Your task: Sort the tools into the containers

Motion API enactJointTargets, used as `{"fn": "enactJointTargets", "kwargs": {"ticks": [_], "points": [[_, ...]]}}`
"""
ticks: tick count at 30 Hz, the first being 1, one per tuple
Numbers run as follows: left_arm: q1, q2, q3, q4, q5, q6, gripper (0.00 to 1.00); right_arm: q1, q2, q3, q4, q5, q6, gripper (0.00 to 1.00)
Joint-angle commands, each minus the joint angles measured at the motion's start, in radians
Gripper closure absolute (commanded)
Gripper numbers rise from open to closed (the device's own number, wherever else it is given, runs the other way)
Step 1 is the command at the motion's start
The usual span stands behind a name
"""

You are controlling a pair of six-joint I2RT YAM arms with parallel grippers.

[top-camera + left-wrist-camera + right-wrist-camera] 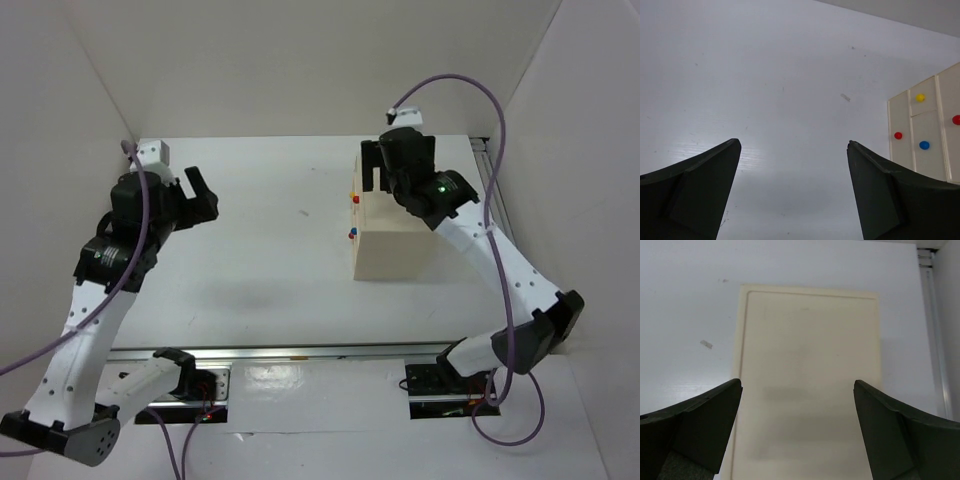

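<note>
The beige box [392, 240] stands right of the table's middle, all drawers pushed in, small coloured knobs on its left face. In the left wrist view its front [927, 131] shows red, yellow and blue knobs. No tools are in view. My left gripper [203, 196] is open and empty, held above bare table at the left, well away from the box. My right gripper [381, 165] is open and empty, hovering over the far end of the box; the right wrist view looks down on the box's flat top [807, 375].
White walls close in the table on the left, back and right. A metal rail [300, 352] runs along the near edge by the arm bases. Another rail [486, 165] runs along the right side.
</note>
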Motion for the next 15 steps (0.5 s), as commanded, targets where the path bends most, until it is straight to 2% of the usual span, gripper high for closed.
{"fn": "enactJointTargets", "kwargs": {"ticks": [1,7,15], "points": [[0.015,-0.068,0.079,-0.109,-0.004,0.099,0.0,0.004,-0.122,0.088,-0.17,0.168,0.046,0.0],[0.015,-0.102,0.143,-0.145,0.008,0.099,0.0,0.004,-0.287,0.121,-0.299,0.236,0.076,0.0],[0.015,-0.131,0.187,-0.186,0.031,0.099,0.0,0.004,-0.355,0.086,-0.386,0.245,0.107,0.0]]}}
